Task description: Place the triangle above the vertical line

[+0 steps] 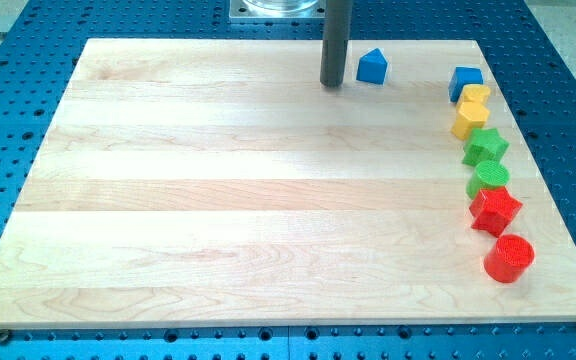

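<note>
A blue triangle block lies near the view's top, right of centre. My tip stands just to its left, a small gap apart. Down the view's right side runs a vertical line of blocks: a blue cube at its top, then a yellow block, a yellow hexagon, a green star, a green cylinder, a red star and a red cylinder at its bottom. The triangle is up and left of the blue cube.
The blocks lie on a light wooden board set on a blue perforated table. A grey metal base shows at the view's top edge.
</note>
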Controlling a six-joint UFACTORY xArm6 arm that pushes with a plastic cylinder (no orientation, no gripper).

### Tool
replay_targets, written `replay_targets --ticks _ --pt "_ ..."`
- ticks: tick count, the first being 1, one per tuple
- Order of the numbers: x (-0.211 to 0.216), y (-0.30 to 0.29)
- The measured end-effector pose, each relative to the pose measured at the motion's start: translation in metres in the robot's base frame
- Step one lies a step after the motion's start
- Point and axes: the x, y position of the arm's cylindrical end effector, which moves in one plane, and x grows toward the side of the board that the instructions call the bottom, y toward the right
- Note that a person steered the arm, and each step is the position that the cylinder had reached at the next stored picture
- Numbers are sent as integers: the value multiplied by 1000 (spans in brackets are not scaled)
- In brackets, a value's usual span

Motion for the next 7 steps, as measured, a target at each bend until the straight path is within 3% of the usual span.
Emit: replay_targets --ticks 3,7 --pt "-29 28" --pt "-39 155"
